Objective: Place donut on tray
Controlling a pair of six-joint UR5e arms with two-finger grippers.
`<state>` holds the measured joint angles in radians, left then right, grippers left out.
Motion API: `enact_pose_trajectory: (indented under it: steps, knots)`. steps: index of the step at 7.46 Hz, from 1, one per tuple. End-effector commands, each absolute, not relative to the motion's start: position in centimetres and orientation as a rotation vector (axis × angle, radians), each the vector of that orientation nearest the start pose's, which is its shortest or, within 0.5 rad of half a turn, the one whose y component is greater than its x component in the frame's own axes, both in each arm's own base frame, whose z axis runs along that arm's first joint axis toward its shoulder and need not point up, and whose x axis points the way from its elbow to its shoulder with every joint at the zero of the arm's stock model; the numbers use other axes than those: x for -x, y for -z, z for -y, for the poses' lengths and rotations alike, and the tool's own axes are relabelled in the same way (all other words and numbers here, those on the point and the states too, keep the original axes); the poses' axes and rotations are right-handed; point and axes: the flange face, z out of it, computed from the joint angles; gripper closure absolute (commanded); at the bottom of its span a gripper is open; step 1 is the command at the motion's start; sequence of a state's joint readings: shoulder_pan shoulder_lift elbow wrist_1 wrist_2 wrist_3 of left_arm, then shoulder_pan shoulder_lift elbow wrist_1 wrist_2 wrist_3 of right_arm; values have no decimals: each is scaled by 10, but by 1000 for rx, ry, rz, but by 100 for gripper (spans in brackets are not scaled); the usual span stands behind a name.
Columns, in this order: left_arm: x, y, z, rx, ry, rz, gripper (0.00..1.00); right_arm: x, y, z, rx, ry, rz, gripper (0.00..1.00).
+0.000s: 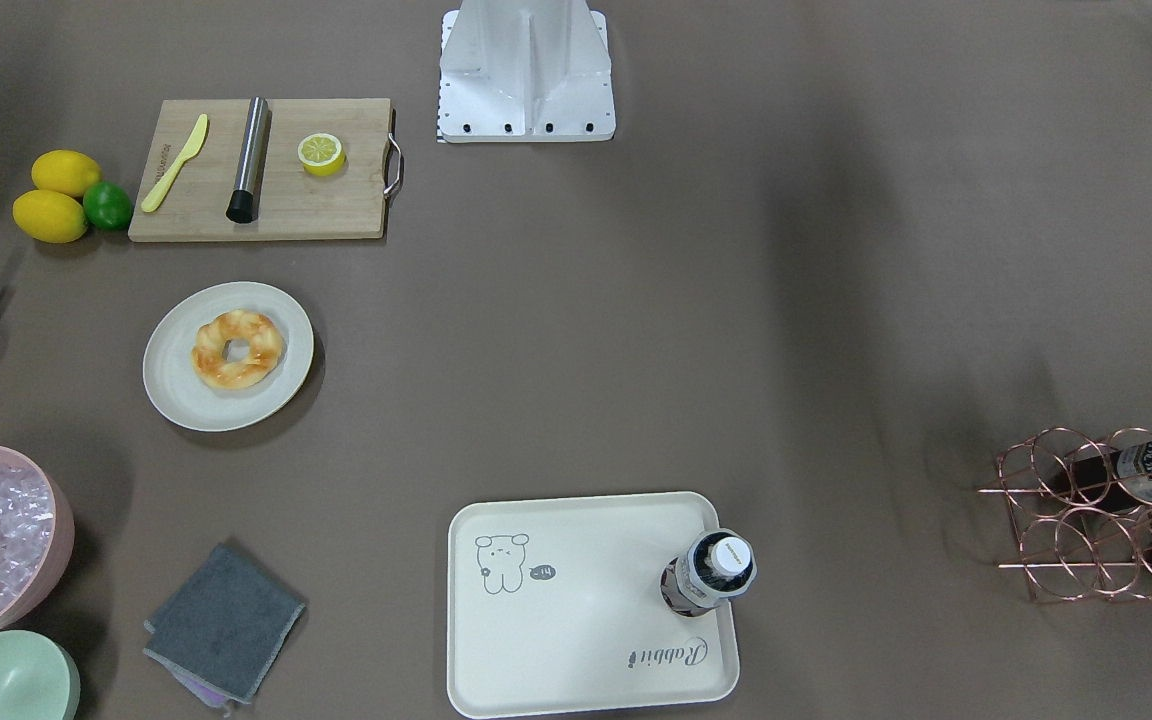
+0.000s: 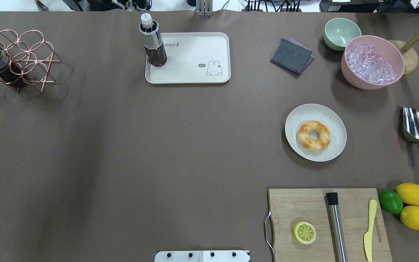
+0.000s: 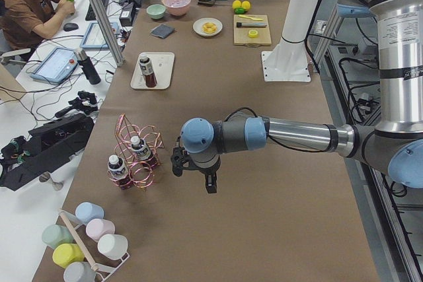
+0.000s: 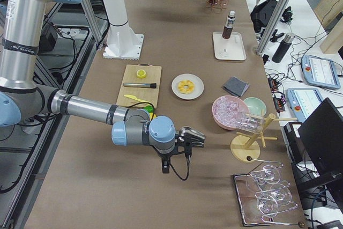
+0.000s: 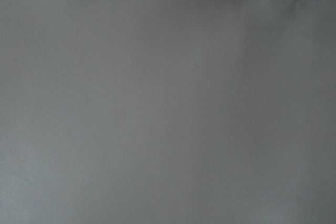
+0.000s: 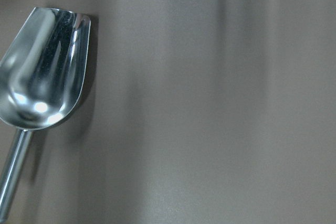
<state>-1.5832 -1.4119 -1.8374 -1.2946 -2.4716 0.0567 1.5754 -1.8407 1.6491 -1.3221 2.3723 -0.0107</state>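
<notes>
The donut point(image 1: 237, 348) is a golden-orange twisted ring with pale patches, lying on a round pale plate point(image 1: 186, 400). It also shows in the overhead view point(image 2: 314, 135). The cream-white tray point(image 1: 576, 640) with the rabbit drawing sits apart from it point(image 2: 191, 54), with an upright dark drink bottle point(image 1: 708, 572) in one corner. My left gripper point(image 3: 177, 161) shows only in the left side view, near the copper rack, far from the donut. My right gripper point(image 4: 186, 144) shows only in the right side view, above the metal scoop. I cannot tell whether either is open or shut.
A wooden cutting board point(image 2: 304, 207) carries a halved lemon point(image 2: 304, 232), a steel tube and a yellow knife. Lemons and a lime point(image 2: 390, 201) lie beside it. A metal scoop point(image 2: 417, 127), a pink bowl of ice point(image 2: 372, 62), a green bowl, a grey cloth point(image 2: 291, 54) and a copper bottle rack point(image 2: 16, 58) ring the table.
</notes>
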Motion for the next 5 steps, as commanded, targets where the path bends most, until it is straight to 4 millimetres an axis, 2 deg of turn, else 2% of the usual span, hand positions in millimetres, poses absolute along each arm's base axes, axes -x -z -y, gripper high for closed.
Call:
enact_pose_trajectory:
  steps: [1,2,5]
  knots:
    - [60,-617,410,125,34,-904,2,-62,-704,379,-71,32,802,1]
    - [60,-619,410,127,35,-903,2,-55,-687,392,-92,52,812,1]
    - [60,-618,410,126,35,-903,2,11,-626,455,-146,209,830,1]
